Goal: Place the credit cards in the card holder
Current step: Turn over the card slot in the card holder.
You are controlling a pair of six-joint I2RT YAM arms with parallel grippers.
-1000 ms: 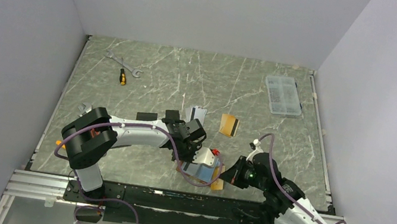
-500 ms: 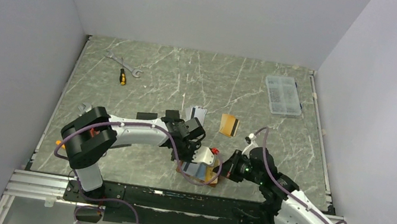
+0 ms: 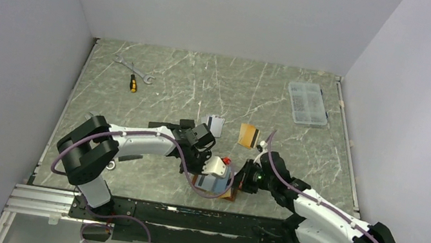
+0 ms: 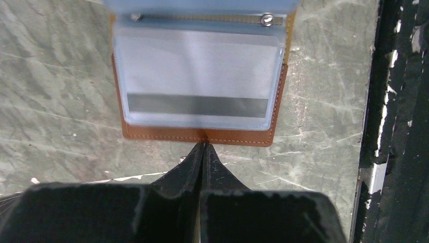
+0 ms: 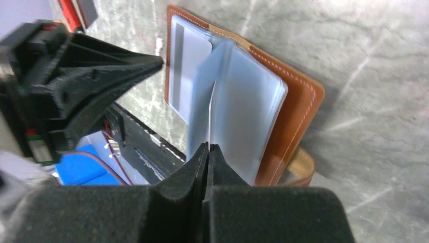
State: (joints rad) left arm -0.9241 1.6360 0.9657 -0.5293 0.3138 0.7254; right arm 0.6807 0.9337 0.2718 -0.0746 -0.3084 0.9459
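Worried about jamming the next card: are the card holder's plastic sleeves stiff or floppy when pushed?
Probably floppy: the sleeves are thin, see-through and fan up unevenly. The card holder itself likely slides easily, lying on the smooth table; its stitched leather back looks stiffer.

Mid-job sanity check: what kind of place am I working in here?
Probably a lab test cell, not a home or shop: plain white walls box in a marble-patterned tabletop, both arms are bolted to a metal rail, and unrelated props, a wrench and a clear compartment box, lie about.
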